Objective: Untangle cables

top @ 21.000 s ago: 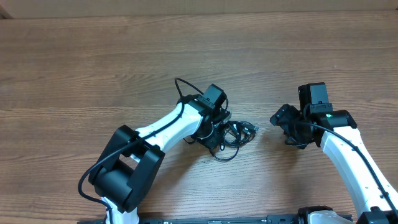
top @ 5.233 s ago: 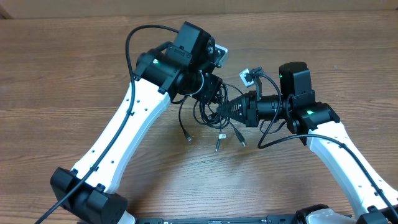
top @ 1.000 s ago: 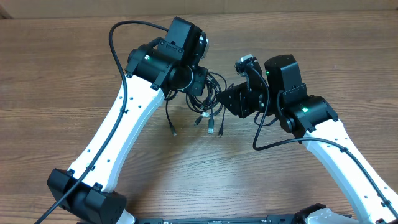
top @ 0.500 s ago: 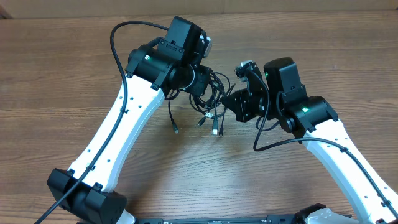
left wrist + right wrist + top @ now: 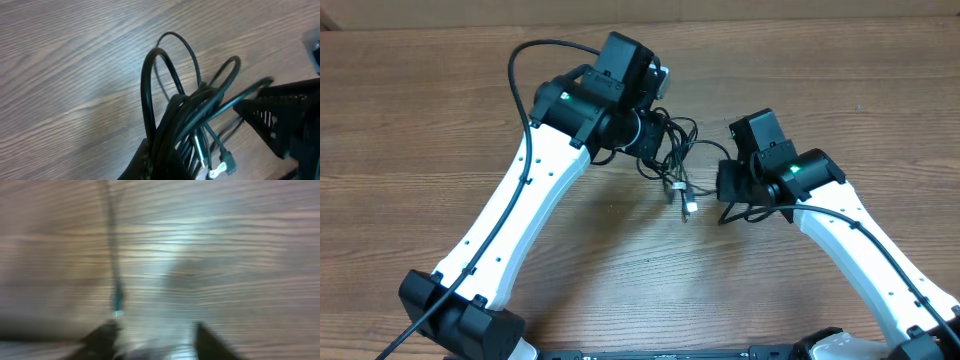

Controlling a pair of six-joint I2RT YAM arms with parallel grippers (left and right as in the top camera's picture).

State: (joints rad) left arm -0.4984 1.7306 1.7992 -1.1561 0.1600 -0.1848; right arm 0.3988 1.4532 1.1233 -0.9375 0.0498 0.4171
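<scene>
The cables (image 5: 670,150) hang bundled in the left claw (image 5: 655,138), clamped tight.
The right claw (image 5: 156,339) stands parted and empty. One dangling cord (image 5: 112,255) lies just ahead, left of centre, its length running straight away.

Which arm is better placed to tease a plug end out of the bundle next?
Right. The left gripper is shut on the cables, holding them up; the right gripper, jaws apart and empty, hangs beside the dangling plug end.

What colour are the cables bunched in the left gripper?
The cables are black; the left wrist view shows it best.
</scene>
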